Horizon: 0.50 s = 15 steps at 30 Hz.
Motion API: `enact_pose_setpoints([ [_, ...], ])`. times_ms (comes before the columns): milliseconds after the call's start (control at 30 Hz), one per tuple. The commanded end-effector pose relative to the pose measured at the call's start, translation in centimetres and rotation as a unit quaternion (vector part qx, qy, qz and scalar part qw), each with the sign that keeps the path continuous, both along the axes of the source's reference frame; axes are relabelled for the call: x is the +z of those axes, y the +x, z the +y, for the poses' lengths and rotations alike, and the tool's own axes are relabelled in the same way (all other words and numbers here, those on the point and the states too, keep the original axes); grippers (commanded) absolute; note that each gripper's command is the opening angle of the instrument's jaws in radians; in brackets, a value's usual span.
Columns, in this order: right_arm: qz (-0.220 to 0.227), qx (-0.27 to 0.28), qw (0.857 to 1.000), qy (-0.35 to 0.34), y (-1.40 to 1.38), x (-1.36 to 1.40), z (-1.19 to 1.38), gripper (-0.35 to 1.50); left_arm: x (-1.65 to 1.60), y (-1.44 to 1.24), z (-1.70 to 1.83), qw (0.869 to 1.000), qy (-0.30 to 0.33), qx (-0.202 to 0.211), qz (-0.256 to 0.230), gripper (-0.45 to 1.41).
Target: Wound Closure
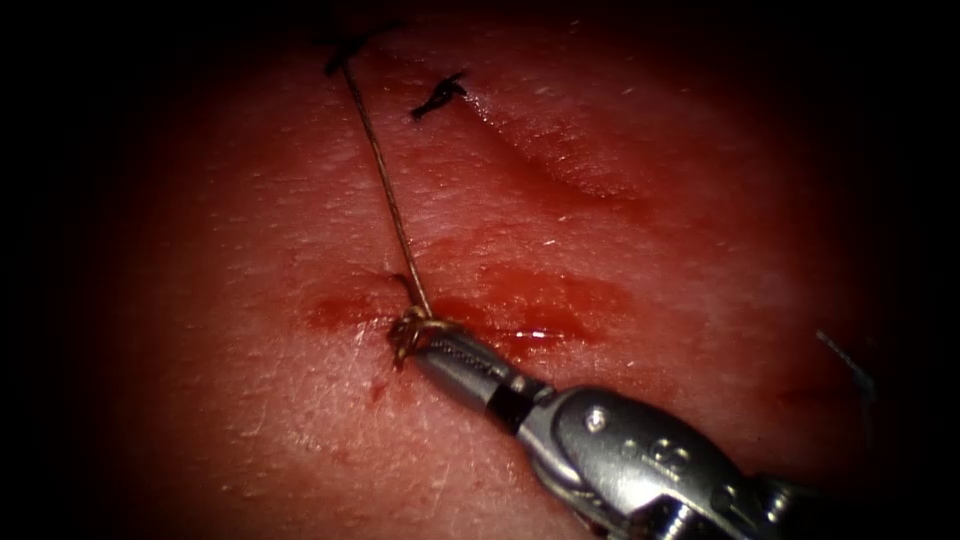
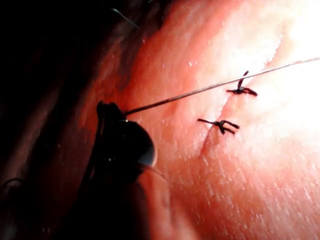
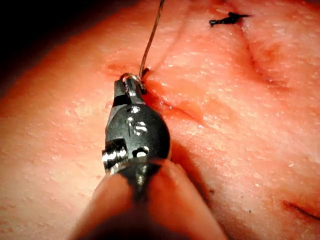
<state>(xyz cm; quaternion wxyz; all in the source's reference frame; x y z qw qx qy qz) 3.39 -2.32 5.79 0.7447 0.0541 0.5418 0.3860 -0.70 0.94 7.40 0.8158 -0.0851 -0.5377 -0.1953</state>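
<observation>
One claw (image 1: 425, 340) clamped on thread (image 1: 385, 190)

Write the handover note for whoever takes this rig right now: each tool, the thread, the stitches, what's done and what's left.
Right tool: jaws shut on the thread at the tissue surface, with thread coiled around its tip.
The thread runs taut from there away toward the upper stitch.
Left tool: not placed for you; check it yourself.
Needle: not located; find it before moving.
Done: two knotted stitches with cut ends lie on the closed far part of the cut.
Left: the stitch at the right tool's tip, amid red fluid, isn't finished.
</observation>
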Motion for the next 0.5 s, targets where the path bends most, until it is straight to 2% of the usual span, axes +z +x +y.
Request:
enact_pose_setpoints([
  [33,0.001,0.000,1.000,-0.001,0.09,0.05,-0.01,-0.35,-0.08,-0.05,0.13,0.999,-0.020,-0.024,0.029,-0.45],
  [100,0.001,-0.001,1.000,-0.004,0.10,0.07,-0.06,-0.35,-0.26,-0.02,0.27,0.995,-0.043,-0.043,0.075,-0.45],
  [200,0.003,-0.006,1.000,-0.008,0.12,0.11,-0.16,-0.35,-0.50,0.06,0.45,0.987,-0.089,-0.063,0.119,-0.45],
  [300,0.004,-0.012,1.000,-0.013,0.15,0.16,-0.30,-0.35,-0.69,0.18,0.62,0.970,-0.136,-0.088,0.181,-0.45],
  [400,0.007,-0.019,1.000,-0.016,0.19,0.20,-0.39,-0.35,-0.82,0.31,0.83,0.961,-0.149,-0.111,0.205,-0.45],
  [500,0.007,-0.024,1.000,-0.016,0.20,0.20,-0.45,-0.35,-0.89,0.37,0.89,0.949,-0.161,-0.118,0.242,-0.45],
])
